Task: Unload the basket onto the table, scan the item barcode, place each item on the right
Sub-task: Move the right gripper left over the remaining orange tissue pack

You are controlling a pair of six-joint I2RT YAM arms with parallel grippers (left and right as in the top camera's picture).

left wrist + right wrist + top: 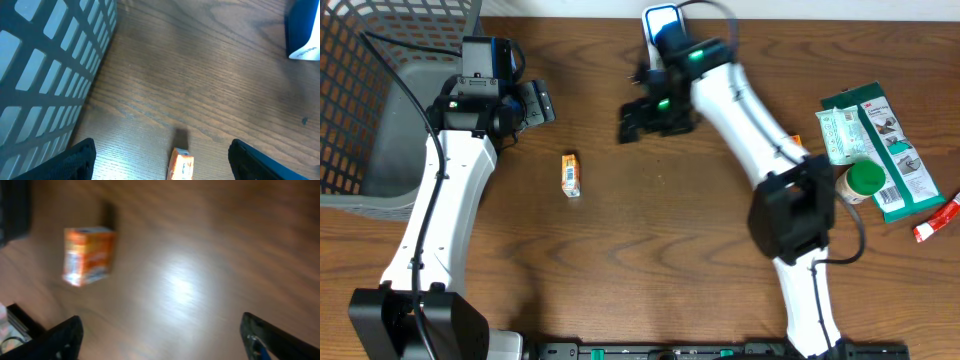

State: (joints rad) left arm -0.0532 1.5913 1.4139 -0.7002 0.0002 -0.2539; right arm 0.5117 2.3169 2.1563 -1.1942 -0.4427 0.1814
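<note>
Small orange box [571, 174]: lying on wooden table [670, 250], centre-left of frame. Left gripper [538, 104], right gripper [638, 122]: jaws wide, nothing between, apart from box.

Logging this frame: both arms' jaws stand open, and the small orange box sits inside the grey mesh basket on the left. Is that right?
Not quite. The small orange box is not inside the grey mesh basket; it lies on the wooden table, apart from the basket, between the two arms. The overhead view shows it. Both arms' jaws do stand open.
</note>
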